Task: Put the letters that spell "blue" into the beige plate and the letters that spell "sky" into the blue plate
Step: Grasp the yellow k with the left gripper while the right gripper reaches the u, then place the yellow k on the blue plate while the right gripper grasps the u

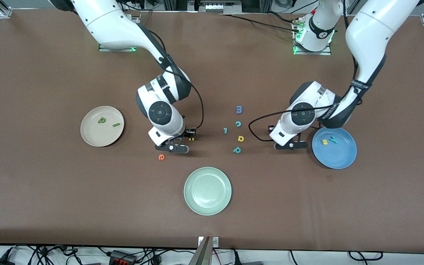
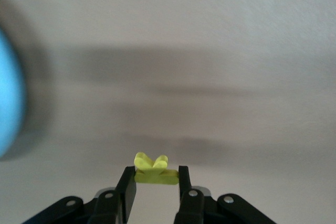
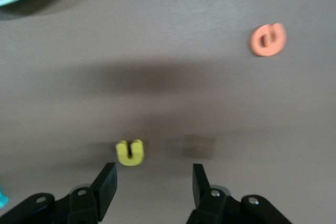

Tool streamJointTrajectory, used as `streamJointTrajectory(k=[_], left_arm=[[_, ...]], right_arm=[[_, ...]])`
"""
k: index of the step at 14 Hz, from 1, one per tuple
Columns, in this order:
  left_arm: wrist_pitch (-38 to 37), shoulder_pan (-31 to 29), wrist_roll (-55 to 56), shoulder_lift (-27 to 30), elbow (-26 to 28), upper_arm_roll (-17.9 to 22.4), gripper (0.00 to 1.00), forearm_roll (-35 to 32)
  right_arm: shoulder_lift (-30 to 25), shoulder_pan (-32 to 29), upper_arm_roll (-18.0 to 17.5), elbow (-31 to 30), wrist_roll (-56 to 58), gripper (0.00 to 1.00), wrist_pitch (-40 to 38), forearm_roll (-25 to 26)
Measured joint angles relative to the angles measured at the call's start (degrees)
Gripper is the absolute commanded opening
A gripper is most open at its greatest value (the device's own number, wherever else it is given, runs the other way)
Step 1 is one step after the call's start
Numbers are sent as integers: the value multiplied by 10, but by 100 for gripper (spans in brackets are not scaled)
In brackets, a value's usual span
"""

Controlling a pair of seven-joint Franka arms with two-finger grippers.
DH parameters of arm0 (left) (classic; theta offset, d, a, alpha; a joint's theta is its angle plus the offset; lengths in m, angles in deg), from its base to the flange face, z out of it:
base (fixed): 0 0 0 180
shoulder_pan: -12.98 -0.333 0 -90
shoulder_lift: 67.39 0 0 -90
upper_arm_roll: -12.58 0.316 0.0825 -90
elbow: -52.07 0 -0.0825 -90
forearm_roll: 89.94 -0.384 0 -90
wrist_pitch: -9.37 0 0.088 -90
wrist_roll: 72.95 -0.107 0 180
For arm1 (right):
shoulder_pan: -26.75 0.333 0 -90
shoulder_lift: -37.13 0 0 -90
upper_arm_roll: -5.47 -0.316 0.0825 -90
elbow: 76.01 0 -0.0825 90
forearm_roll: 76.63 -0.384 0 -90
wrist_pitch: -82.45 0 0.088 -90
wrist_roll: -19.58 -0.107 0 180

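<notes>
My left gripper is shut on the yellow k, pinched flat between both fingers, low beside the blue plate. That plate holds the yellow s and the teal y. My right gripper is open, low over the table, with nothing between its fingers. The yellow u lies just past one fingertip. The orange-red e lies nearer the front camera than that gripper. The dark green b and l rest in the beige plate.
A pale green plate sits near the front edge. Between the arms lie a blue m, a teal c, a small teal letter, a yellow d-like letter and a teal p.
</notes>
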Motion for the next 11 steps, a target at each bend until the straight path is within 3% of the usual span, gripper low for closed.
streamJointTrajectory(k=[3, 9, 11], left_arm=[[-75, -33, -104, 17, -40, 3, 24, -1], [-43, -170, -278, -17, -39, 9, 25, -48], [-22, -184, -294, -38, -37, 10, 35, -51]], right_arm=[[19, 16, 0, 1, -33, 60, 24, 0], [37, 33, 4, 10, -38, 51, 29, 8], [37, 33, 5, 12, -38, 51, 29, 26]])
